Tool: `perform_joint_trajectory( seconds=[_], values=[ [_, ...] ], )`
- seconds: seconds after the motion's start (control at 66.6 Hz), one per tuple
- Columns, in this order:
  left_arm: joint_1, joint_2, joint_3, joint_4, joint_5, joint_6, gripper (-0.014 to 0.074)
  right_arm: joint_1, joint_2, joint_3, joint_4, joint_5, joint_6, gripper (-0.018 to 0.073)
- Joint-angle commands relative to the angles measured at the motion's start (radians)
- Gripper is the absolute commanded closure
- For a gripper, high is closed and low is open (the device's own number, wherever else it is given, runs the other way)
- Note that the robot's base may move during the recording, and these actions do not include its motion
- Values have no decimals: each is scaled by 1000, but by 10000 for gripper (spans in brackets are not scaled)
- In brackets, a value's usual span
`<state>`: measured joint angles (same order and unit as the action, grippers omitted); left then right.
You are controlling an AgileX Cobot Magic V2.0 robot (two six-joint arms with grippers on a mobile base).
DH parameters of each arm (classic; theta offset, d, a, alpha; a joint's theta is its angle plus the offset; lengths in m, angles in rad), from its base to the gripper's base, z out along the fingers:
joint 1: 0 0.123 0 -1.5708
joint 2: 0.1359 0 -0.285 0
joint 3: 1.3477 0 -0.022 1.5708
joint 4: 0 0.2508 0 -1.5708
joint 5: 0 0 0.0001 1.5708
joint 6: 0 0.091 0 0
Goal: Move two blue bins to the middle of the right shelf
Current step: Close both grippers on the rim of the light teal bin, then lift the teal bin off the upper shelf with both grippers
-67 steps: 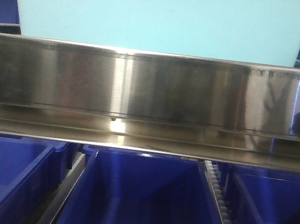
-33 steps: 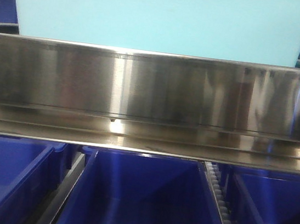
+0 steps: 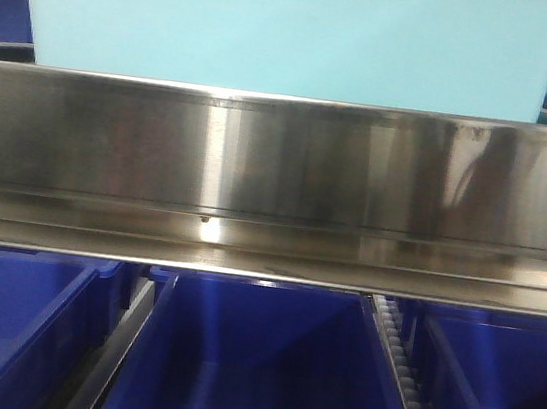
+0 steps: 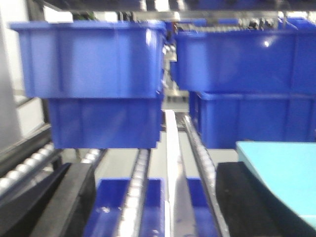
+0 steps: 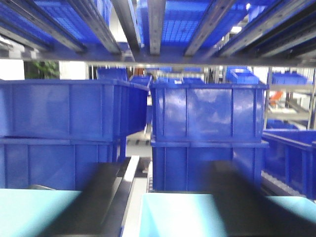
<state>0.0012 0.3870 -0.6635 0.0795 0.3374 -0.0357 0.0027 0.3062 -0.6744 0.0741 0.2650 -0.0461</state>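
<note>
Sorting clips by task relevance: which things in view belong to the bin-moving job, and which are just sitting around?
Job: left blue bin stack, right blue bin stack; which two bins get moved, cannot tell.
Just there: turquoise bin, steel shelf rail, roller track.

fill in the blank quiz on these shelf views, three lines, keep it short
1. In the front view, the pale turquoise bin sits ___ the steel rail.
2. In the left wrist view, the left stack is ___ bins high.
3. In the right wrist view, the stacked bins straight ahead are coloured ___.

Missing words: above; two; blue
</note>
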Motion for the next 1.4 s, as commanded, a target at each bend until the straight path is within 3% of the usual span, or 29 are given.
perform_joint_trajectory(
  seconds=[0.0, 0.15, 0.27, 0.57, 0.706, 1.006, 1.171, 1.381],
  values=[
    [-34, 14, -9, -5, -14, 0, 135, 1, 48, -13, -4, 13, -6, -18],
    [-98, 44, -23, -5, 2, 0, 47, 1, 93, -17, -4, 2, -6, -10],
    [-150, 95, -76, -5, 66, 0, 8, 22, 139, -77, 2, 68, -6, -10],
    [-297, 355, -317, -7, 203, 9, 4, 245, 434, -400, 2, 368, -9, -10],
    [-303, 531, -509, -6, 358, 9, 4, 301, 622, -579, 2, 545, -9, -10],
    [-303, 941, -954, -6, 686, -23, 4, 301, 1050, -982, 2, 952, 39, -10],
    [-303, 1150, -1134, -10, 880, -46, 4, 301, 1196, -1080, 9, 956, 75, -10],
    [-303, 1309, -1197, -19, 884, -55, 4, 306, 1297, -1080, 93, 956, 79, -10]
  ],
)
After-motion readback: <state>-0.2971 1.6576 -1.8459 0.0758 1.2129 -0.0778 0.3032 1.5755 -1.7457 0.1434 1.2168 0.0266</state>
